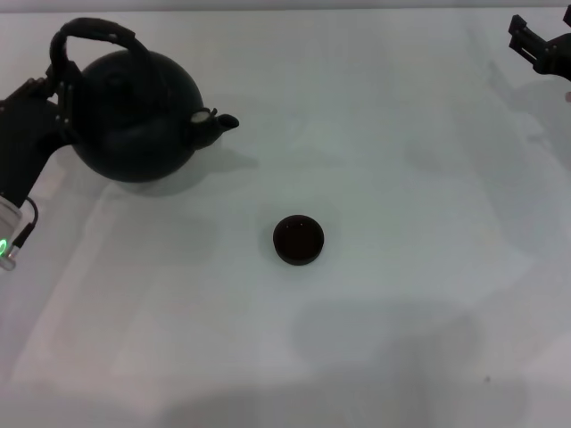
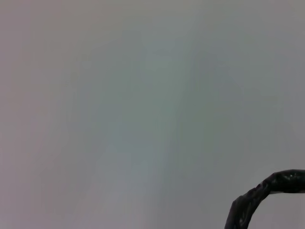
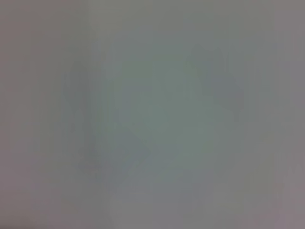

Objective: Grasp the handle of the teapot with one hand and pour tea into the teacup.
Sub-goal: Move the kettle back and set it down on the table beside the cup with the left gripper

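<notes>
The left gripper [image 1: 61, 89] seems clamped on the teapot [image 1: 134, 116]'s handle [image 1: 94, 31]; the teacup [image 1: 298, 240] sits well off spout-side. An off-centre hold could swing the pot, spilling tea.

The teapot [image 1: 134, 116] has a matt black body with a faintly grainy look, like cast iron, taking only dull highlights. Its handle [image 1: 94, 31] looks rough and wrapped, with small glints along the wrapping in the left wrist view. The teacup [image 1: 298, 240] is dark brown-black and smooth, slightly glossy inside. The worktop [image 1: 401, 294] is smooth, pale and matt.
</notes>
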Action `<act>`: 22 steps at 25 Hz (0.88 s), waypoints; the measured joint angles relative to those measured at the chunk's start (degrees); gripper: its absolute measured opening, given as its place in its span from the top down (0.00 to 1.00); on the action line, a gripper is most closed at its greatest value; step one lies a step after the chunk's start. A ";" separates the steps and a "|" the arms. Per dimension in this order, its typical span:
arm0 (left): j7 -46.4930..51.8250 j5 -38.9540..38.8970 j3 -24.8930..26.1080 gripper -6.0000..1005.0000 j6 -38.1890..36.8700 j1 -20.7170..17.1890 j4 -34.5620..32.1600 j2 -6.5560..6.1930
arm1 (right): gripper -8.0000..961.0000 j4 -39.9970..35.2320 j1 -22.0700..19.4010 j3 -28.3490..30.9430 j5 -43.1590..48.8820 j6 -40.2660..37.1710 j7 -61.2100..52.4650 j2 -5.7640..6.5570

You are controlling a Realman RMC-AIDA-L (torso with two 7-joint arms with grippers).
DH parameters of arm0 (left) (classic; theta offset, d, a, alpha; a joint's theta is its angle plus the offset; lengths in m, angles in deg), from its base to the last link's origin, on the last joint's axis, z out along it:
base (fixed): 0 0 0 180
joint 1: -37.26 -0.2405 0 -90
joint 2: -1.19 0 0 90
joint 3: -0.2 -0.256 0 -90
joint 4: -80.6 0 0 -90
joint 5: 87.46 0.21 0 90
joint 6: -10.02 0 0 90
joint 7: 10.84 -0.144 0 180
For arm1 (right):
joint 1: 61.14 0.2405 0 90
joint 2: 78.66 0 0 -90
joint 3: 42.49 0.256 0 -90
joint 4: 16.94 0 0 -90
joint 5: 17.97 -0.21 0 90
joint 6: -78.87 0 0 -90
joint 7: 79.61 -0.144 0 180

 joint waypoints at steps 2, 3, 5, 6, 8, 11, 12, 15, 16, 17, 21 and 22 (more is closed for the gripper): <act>0.01 -0.03 0.02 0.88 0.36 0.22 0.68 0.00 | 0.10 0.00 0.00 0.16 0.00 -0.05 0.00 0.00; 0.01 -0.03 0.01 0.88 0.56 0.39 0.98 0.00 | 0.10 0.00 0.01 0.16 0.00 -0.08 0.00 0.00; 0.02 -0.03 0.01 0.88 1.19 0.59 1.23 0.00 | 0.10 0.00 0.11 0.17 0.00 -0.10 0.00 0.00; 0.03 -0.01 0.00 0.87 1.70 0.66 1.26 0.00 | 0.10 0.00 0.16 0.16 0.00 -0.13 0.00 0.00; 0.04 0.12 -0.01 0.87 2.63 0.76 1.29 0.00 | 0.10 0.00 0.33 0.16 0.00 -0.29 0.00 0.00; 0.05 0.39 -0.01 0.87 3.52 0.86 1.31 0.00 | 0.10 0.00 0.53 0.16 0.00 -0.56 0.00 0.00; 0.09 0.49 -0.02 0.87 3.99 0.91 1.31 0.00 | 0.10 0.00 0.55 0.16 0.00 -0.57 0.00 0.00; 0.37 0.63 -0.16 0.87 5.25 1.02 1.28 -0.01 | 0.10 0.00 0.70 0.16 0.00 -0.59 0.00 0.00; 0.57 0.64 -0.24 0.87 5.47 1.05 1.26 -0.01 | 0.10 0.00 0.79 0.16 0.00 -0.60 0.00 0.00; 0.70 0.67 -0.29 0.87 5.54 1.06 1.25 -0.01 | 0.10 0.00 0.91 0.16 0.00 -0.65 0.00 0.00; 0.86 0.78 -0.39 0.87 6.25 1.32 1.22 -0.01 | 0.10 0.00 1.18 0.16 0.00 -0.99 0.00 0.00; 0.86 0.82 -0.41 0.87 6.42 1.37 1.22 -0.01 | 0.10 0.00 1.21 0.16 0.00 -1.03 0.00 0.00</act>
